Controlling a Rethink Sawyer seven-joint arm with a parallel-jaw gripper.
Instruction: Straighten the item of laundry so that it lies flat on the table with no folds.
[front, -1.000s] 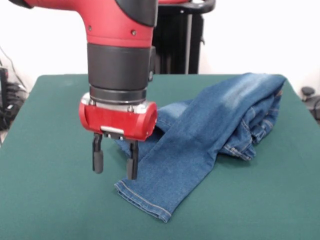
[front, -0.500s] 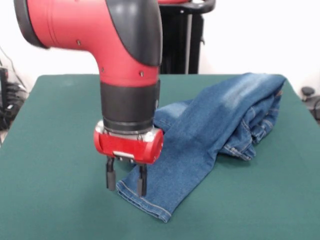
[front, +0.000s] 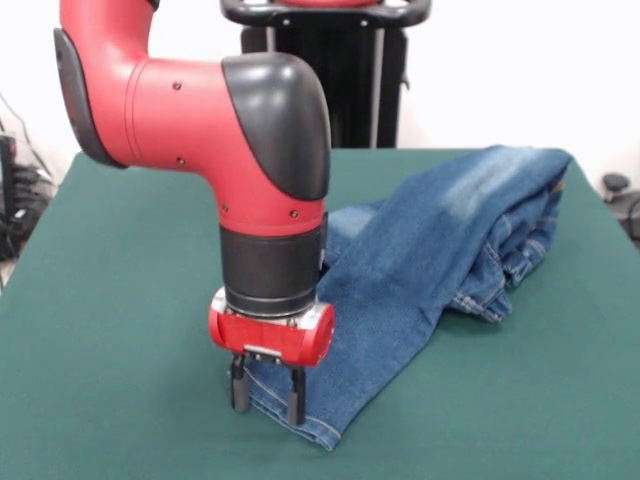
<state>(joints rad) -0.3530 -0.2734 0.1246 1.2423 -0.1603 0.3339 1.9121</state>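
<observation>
The blue denim jeans lie folded and bunched on the green table, running from the far right corner down to a hemmed leg end near the front middle. The waist end is doubled over at the right, showing orange-tan stitching. My gripper points straight down over the hemmed leg end, low at the cloth. Its two black fingers stand apart, one at the hem's left edge and one on the denim. The jaws are open, and the cloth lies flat, not lifted.
The robot's black pedestal stands behind the table's far edge. Dark cables hang off the left side, and a small black object sits beyond the right edge. Bare green table lies left of the jeans.
The arm has swung toward the camera and to the right while descending. The gripper went from hovering left of the leg to sitting low over the hem end. The jeans have not moved.
</observation>
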